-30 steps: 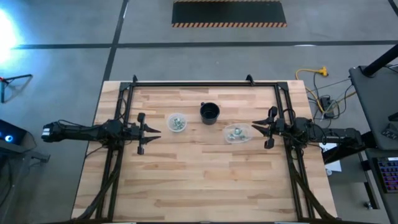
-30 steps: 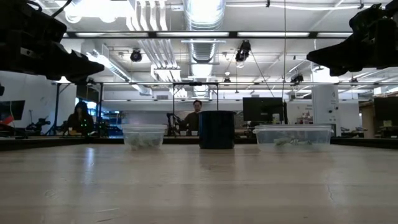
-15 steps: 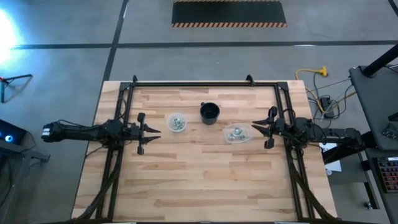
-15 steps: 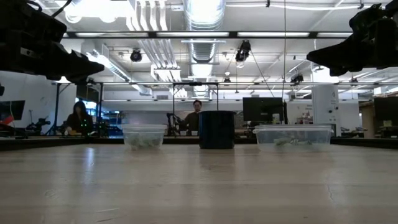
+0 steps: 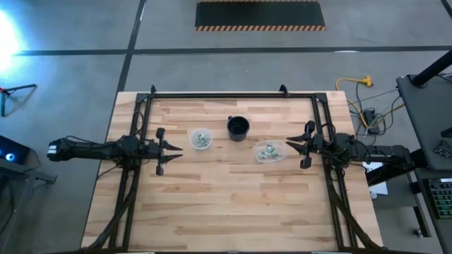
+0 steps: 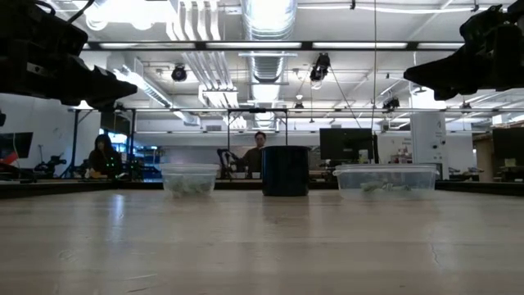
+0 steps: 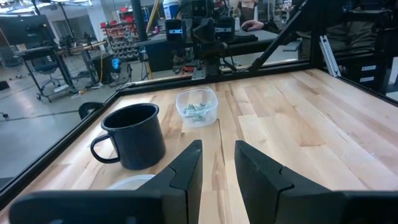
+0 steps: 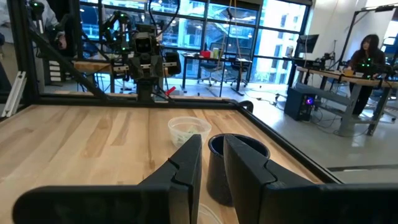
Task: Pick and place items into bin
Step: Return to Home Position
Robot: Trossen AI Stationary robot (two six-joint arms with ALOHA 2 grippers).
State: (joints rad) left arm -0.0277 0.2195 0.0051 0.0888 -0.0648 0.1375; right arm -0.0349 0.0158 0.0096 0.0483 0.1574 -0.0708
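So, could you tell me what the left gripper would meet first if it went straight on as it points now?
Probably the right gripper opposite: the left gripper sits higher than both clear tubs, though depth is unclear.

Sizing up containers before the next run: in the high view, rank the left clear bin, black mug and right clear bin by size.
1. The right clear bin, plainly the largest.
2. The black mug and the left clear bin look about alike from above; I would not rank those two.

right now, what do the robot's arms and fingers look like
The left arm and right arm are slim, jointed and dark, nearly black. The left gripper and right gripper each end in two flat, angular black fingers with tapered tips.
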